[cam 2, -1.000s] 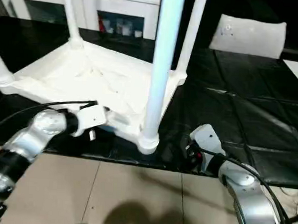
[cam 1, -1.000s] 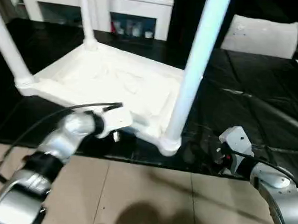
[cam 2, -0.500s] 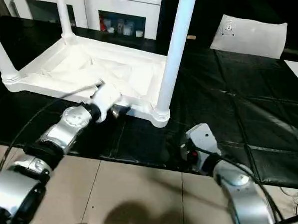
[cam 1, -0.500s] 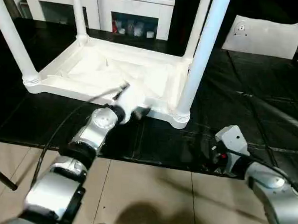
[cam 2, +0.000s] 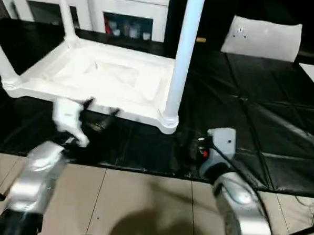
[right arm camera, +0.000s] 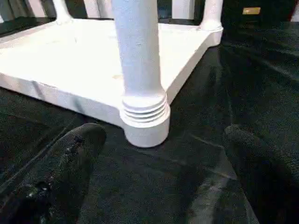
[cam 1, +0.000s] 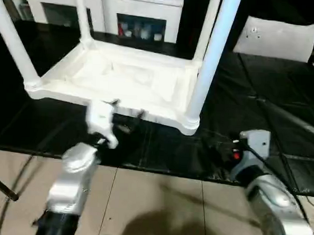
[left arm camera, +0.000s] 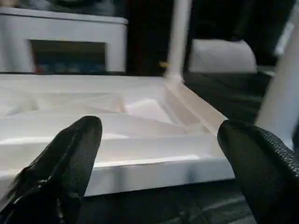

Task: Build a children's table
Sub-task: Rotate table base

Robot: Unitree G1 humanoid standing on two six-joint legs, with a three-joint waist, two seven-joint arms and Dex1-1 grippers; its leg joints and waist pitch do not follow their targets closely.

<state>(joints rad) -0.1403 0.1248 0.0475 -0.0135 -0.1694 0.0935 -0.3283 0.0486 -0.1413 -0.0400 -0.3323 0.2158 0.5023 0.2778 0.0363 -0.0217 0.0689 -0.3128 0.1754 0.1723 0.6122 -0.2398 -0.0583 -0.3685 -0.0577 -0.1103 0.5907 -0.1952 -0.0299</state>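
Left eye view: the left hand had drawn back from the table, fingers wide and empty. The right hand waited wide near a seated leg. All four legs stood; assembly looked finished.

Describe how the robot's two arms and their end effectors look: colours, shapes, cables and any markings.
Both forearms are rounded silver metal. The left arm has a dark band at its base and a white wrist block. The right arm has a white wrist block with a small red mark and a black cable. Each end effector has two black, rounded, textured fingers.
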